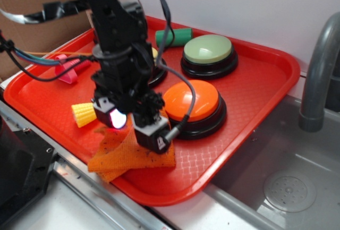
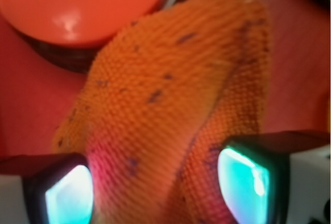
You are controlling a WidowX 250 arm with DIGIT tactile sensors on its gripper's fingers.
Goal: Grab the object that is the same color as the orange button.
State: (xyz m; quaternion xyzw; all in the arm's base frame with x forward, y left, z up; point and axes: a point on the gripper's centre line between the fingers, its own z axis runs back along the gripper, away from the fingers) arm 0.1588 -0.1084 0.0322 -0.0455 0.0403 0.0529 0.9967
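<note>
Behind everything is a pale wall, and a big red plastic tray (image 1: pixel 255 97) sits beside a grey sink (image 1: pixel 287 182) with a curved grey tap (image 1: pixel 319 76). Tiny bumps cover the tray floor.

Near the middle of the tray sits the orange button (image 1: pixel 192 100), a round shiny dome on a black base. A pale green dome button (image 1: pixel 208 49) sits behind it. A dark green tube (image 1: pixel 178 36) lies at the back. A small yellow ridged corn toy (image 1: pixel 83 114) lies on the left, and a pink thing (image 1: pixel 69 69) lies further back on the left.

At the front edge of the tray, just in front of the orange button, is the orange cloth rag (image 1: pixel 130 155). It is soft and knitted, with small dark specks. It lies crumpled, with its long side running left to right along the tray edge. One fold is pulled up into a peak.

Right over the rag is the black claw (image 1: pixel 135 129). In the wrist view its two fingers (image 2: pixel 248 177) sit on each side of the raised fold, wide open and not pinching it. The finger pads glow blue-green.
</note>
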